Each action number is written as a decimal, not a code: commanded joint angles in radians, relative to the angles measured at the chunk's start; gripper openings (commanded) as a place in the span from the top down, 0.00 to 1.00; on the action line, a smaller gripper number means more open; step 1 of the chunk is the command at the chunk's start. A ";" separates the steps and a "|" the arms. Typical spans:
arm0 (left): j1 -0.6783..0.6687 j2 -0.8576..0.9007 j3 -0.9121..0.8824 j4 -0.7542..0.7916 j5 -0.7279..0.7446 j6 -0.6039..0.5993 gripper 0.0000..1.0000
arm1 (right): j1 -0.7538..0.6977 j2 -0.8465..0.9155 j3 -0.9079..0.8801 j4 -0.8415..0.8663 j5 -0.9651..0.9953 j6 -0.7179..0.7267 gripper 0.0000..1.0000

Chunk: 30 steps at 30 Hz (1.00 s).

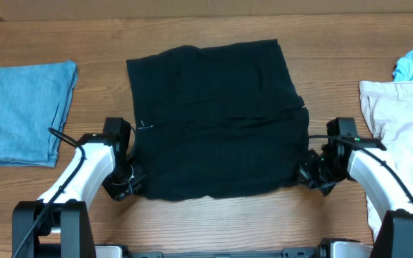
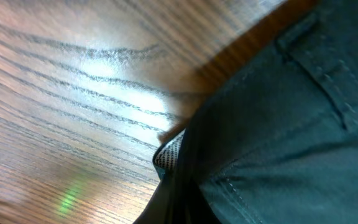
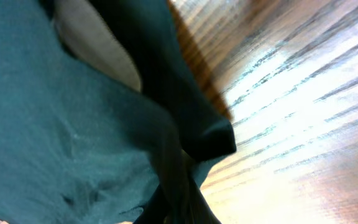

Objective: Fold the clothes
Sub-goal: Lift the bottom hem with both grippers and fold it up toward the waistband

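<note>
Overhead: black shorts (image 1: 217,122) spread mid-frame on the table (image 1: 99,43); left gripper (image 1: 129,183) clamps their lower-left corner, right gripper (image 1: 308,174) pinches the lower-right. Left wrist: shorts fill the right side. Right wrist: shorts bunched left, wood right.

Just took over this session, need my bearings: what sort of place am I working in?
Probably a lab bench set up for laundry folding: a wooden table, black shorts spread flat, a folded blue garment set aside.

Black shorts (image 3: 73,143) dominate, fabric bunched at their lower edge; pale patch (image 3: 98,50) on their upper part; wood-grain worktop (image 3: 303,93) right of shorts.
</note>
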State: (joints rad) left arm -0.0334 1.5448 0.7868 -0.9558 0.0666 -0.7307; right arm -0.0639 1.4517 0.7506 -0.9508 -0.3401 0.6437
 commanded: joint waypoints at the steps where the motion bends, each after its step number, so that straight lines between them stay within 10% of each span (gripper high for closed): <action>1: -0.006 -0.005 0.103 -0.071 -0.019 0.079 0.96 | 0.002 -0.014 0.116 -0.077 0.041 -0.044 0.96; 17: -0.042 -0.253 0.597 -0.439 -0.041 0.125 0.96 | 0.002 -0.014 0.699 -0.379 0.157 -0.209 0.96; 30: -0.042 -0.020 0.742 -0.141 -0.158 0.151 0.96 | 0.045 0.133 0.822 0.033 0.059 -0.254 0.96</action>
State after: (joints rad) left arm -0.0792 1.4624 1.5063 -1.1618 -0.0242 -0.5983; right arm -0.0402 1.5635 1.5475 -0.9756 -0.2920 0.3950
